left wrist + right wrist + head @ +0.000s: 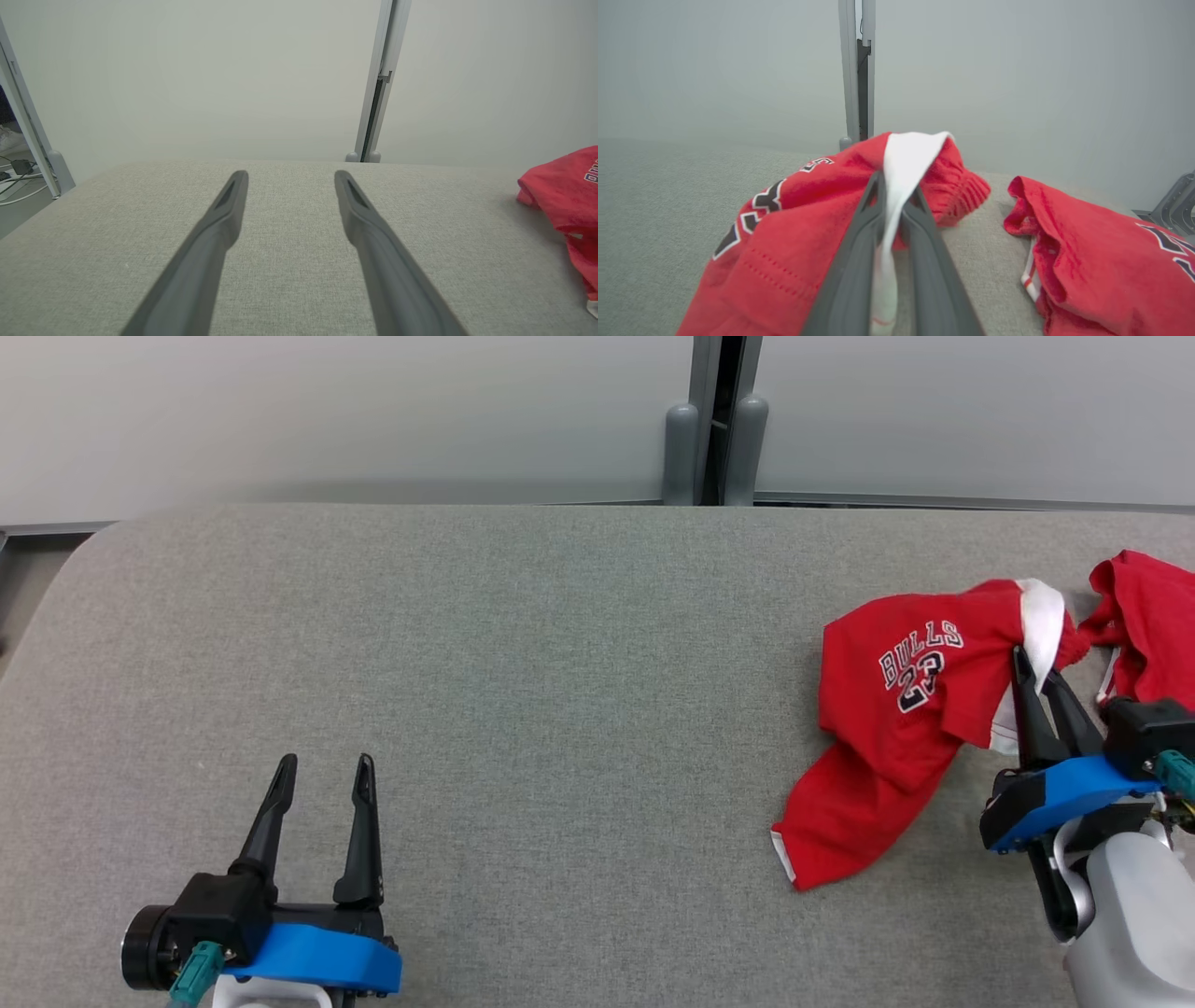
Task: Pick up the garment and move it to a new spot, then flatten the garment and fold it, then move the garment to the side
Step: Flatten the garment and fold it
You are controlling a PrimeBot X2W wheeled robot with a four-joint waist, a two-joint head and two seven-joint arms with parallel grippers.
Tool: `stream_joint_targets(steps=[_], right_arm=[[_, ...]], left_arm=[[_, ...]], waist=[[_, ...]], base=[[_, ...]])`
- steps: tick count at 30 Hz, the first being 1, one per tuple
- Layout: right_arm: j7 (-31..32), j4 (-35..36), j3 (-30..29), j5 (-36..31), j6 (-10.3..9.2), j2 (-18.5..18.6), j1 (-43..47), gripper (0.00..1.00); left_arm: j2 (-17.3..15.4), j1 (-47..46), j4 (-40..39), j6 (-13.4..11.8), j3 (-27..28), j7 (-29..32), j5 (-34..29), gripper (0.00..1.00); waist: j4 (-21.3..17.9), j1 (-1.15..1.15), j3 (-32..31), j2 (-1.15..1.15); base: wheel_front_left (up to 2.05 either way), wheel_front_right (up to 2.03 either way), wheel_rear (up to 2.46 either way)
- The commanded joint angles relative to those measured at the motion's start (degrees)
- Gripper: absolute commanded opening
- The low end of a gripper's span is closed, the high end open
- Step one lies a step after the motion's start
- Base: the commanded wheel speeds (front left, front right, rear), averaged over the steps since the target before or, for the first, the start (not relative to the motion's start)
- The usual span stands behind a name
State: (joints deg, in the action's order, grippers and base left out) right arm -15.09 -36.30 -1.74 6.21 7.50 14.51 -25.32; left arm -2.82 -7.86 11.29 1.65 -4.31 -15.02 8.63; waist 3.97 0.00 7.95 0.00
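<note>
At the right end of the grey padded table [560, 663] the garment [896, 709] is crumpled. It is a red sports piece printed with BULLS and 23, with one corner trailing toward the robot and a white band [1041, 616] bunched at its far edge. Much of it is held up off the table surface. The right gripper [1034, 665] has its two dark fingers pinched nearly together on that white band. In the right wrist view the white fabric is squeezed between them, with a gathered red hem just past the tips.

Judging by the folds, this is light, limp knit. It should sag from whatever point carries it, so one pinch at the band ought to lift it. The rest will probably hang and drag, and the fuzzy table covering may cling to it a little. The band looks like the thickest, firmest part, which makes it a sound place to hold, whereas a single thin layer might slip. For flattening, two holds at opposite ends of the band or at two corners would likely serve better.

Just beside it on the right lies a second red garment [1148, 616] with similar lettering. The right wrist view shows a narrow strip of table between the two, so a careless sweep could snag it. Well apart at the lower left, the left gripper [327, 762] hovers over bare table with its fingers spread wide and nothing between them. Behind the table stands a pale wall [373, 411] split by a grey post [714, 420].
</note>
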Motion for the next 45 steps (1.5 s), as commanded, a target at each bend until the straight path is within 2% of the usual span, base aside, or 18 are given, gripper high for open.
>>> stream_joint_targets(steps=[1, 4, 11, 24, 25, 26, 27, 31, 34, 45], right_arm=[[-0.1, 1.4, 0.8, -0.7, -0.02, -0.1, 0.8, 0.0], [-0.1, 3.6, 3.6, -1.4, -0.02, -1.0, 1.2, 0.0], [0.5, 5.9, 14.6, -0.8, -0.02, -4.4, 2.3, 0.0], [0.5, 0.3, 36.4, 4.6, -0.02, -9.5, 3.4, 0.0], [0.5, -0.2, 37.8, 4.9, -0.02, -9.7, 3.5, 0.18], [0.4, -0.6, 38.9, 5.4, -0.02, -10.0, 3.6, 0.42], [0.3, -0.8, 39.7, 5.9, -0.02, -10.2, 3.7, 1.0], [0.0, -0.3, 40.6, 6.9, -0.02, -10.5, 3.2, 1.0], [-0.1, 2.6, 38.5, 6.3, -0.02, -9.9, 2.9, 1.0], [0.0, 15.8, 23.9, 2.4, -0.02, -6.5, 9.4, 1.0]], left_arm=[[-0.2, 0.7, 0.2, -0.1, -0.1, -0.2, 0.4, 1.0], [-0.2, 0.9, 0.3, -0.1, -0.3, -0.2, 0.3, 1.0], [-0.2, 1.4, 0.3, 0.0, -0.7, -0.2, 0.8, 1.0], [-0.2, 1.3, 0.4, -0.4, -1.1, -0.2, 1.4, 1.0], [-0.2, 1.3, 0.4, -0.4, -1.1, -0.2, 1.3, 1.0], [-0.2, 1.4, 0.4, -0.5, -1.1, -0.2, 1.4, 1.0], [-0.2, 1.4, 0.4, -0.6, -1.1, -0.2, 1.4, 1.0], [-0.2, 1.7, 0.4, -0.8, -0.9, -0.2, 1.6, 1.0], [-0.2, 1.9, 0.5, -0.9, -0.7, -0.2, 1.6, 1.0], [-0.2, 2.7, 0.2, -0.5, 0.3, -0.2, 0.9, 1.0]], waist=[[-0.1, 0.0, -0.3, 0.0], [0.0, 0.0, -0.7, 0.0], [0.9, 0.0, -1.2, 0.0], [2.7, 0.0, -0.5, 0.0], [2.7, 0.0, -0.5, 0.0], [2.6, 0.0, -0.5, 0.0], [2.6, 0.0, -0.4, 0.0], [2.1, 0.0, -0.6, 0.0], [1.4, 0.0, -0.9, 0.0], [-0.4, 0.0, -2.3, 0.0]], base=[[0.0, 0.0, 0.0], [0.0, 0.0, 0.0], [0.0, 0.0, 0.0], [0.0, 0.0, 0.0], [0.0, 0.0, 0.0], [0.0, 0.0, 0.0], [0.0, 0.0, 0.0], [0.0, 0.0, 0.0], [0.0, 0.0, 0.0], [0.0, 0.0, 0.0]])
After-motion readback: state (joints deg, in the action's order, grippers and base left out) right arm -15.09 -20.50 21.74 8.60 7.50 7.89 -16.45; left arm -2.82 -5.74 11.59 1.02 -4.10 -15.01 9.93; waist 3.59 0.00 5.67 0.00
